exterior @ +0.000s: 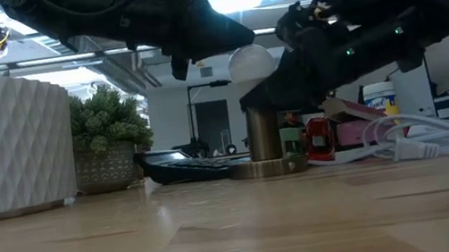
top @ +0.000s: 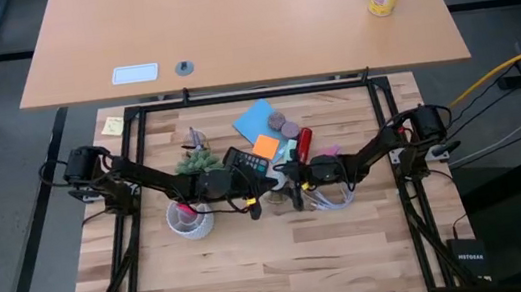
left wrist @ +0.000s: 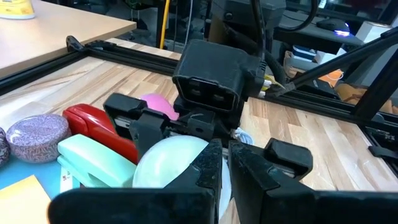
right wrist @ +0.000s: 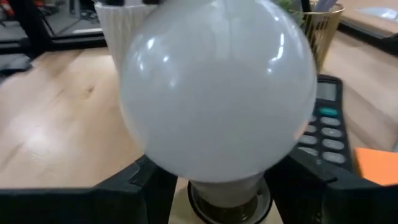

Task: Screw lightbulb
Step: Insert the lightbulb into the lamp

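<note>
The white lightbulb stands upright with its screw end in a brass socket on a round brass base at the table's middle. It fills the right wrist view. My right gripper is part open around the bulb's lower part and shows in the high view. My left gripper is shut, with its fingertips right beside the bulb's globe. It comes in from the table's left. My right gripper pinches the bulb between its two fingers, low on the globe where it narrows to the neck. It comes from the table's right, slanting slightly down. The bulb stands upright in the socket. My left gripper's shut fingers overlap the globe; I cannot tell whether they touch it.
A white ribbed pot and a small potted plant stand left of the socket, with the black calculator behind. A coiled white cable lies to the right. A red stapler, a blue sheet and an orange note lie beyond.
</note>
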You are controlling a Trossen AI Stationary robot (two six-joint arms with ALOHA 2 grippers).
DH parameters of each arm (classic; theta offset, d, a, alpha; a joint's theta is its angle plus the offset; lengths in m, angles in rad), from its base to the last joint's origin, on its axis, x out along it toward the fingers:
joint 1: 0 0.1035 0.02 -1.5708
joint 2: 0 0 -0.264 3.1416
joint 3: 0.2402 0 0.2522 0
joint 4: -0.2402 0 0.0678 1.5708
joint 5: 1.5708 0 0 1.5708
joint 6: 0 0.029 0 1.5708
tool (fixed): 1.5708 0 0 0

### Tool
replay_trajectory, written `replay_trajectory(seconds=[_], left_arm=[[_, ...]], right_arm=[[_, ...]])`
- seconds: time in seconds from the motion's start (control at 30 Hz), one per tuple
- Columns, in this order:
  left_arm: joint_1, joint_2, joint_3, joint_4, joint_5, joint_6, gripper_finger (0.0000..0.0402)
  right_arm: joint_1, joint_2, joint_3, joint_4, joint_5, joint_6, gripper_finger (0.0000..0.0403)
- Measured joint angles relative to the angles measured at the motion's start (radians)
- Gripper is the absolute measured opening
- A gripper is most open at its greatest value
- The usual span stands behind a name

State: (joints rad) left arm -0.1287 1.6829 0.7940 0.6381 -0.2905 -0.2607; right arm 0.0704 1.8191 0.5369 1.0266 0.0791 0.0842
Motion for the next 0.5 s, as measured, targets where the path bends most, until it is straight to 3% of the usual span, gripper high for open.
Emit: replay_trajectory(seconds=[0.17, 0.5], left_arm=[[0.0, -0.001, 0.001, -0.002, -0.003, 0.0, 0.0021], [-0.003, -0.002, 0.002, -0.016, -0.003, -0.006, 0.0021]], right_arm=[[0.0, -0.001, 0.001, -0.006, -0.078, 0.03, 0.0221], [0.003, 0.0, 0.0, 0.005, -0.049, -0.008, 0.0221]])
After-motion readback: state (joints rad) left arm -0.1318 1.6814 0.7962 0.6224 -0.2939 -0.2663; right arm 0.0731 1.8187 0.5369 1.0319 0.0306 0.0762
